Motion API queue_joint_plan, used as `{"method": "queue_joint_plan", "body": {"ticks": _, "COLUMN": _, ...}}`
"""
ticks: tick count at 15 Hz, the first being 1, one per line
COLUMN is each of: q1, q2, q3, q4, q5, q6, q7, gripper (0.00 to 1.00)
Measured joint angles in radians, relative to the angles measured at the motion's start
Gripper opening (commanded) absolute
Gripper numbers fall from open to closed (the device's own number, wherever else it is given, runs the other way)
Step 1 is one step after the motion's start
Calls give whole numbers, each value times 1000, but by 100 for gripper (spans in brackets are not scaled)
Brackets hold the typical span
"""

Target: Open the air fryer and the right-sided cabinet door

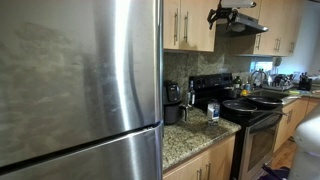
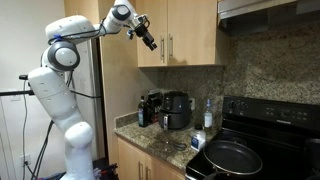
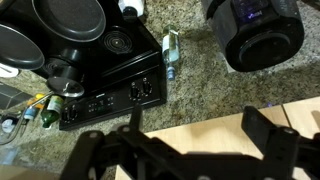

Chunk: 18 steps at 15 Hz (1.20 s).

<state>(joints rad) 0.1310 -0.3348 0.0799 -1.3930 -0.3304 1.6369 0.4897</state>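
Observation:
The air fryer (image 2: 178, 110) is a small black appliance on the granite counter, also seen from above in the wrist view (image 3: 255, 32). The right-sided cabinet door (image 2: 196, 34) is light-brown wood with a slim silver handle (image 2: 171, 46) along its left edge, and it looks flush with its twin. It also shows in an exterior view (image 1: 200, 24). My gripper (image 2: 152, 43) hangs high in front of the upper cabinets, close to the handles and far above the fryer. It stands open (image 3: 200, 140) with nothing between its fingers (image 3: 268, 128); only light wood shows behind them.
A black stove (image 2: 260, 135) with pans (image 2: 232, 156) stands beside the fryer. Several bottles share the counter. A range hood (image 2: 270, 12) sits above the stove. A steel fridge (image 1: 80, 90) fills the foreground.

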Motion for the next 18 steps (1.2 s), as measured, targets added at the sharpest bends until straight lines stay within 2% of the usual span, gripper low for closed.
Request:
{"method": "queue_joint_plan", "body": {"ticks": 2, "q1": -14, "q2": 4, "q3": 10, "q4": 4, "q5": 0, "q6": 2, "q7": -11, "gripper": 100}}
{"method": "queue_joint_plan", "body": {"ticks": 4, "q1": -18, "q2": 17, "q3": 15, "q4": 4, "q5": 7, "q6": 13, "q7": -99, "gripper": 100}}
{"method": "queue_joint_plan", "body": {"ticks": 8, "q1": -16, "q2": 96, "q3": 34, "q4": 35, "q5": 24, "q6": 135, "q7": -256, "gripper": 100}}
{"method": "queue_joint_plan", "body": {"ticks": 11, "q1": -16, "q2": 171, "q3": 45, "q4": 100, "q5": 27, "q6": 231, "q7": -271, "gripper": 100}}
{"method": "queue_joint_plan", "body": {"ticks": 16, "q1": -16, "q2": 195, "q3": 44, "q4": 126, "q5": 26, "q6": 241, "q7": -273, "gripper": 100}}
{"method": "queue_joint_plan", "body": {"ticks": 18, "q1": -16, "q2": 215, "q3": 39, "q4": 131, "q5": 26, "q6": 283, "q7": -299, "gripper": 100}}
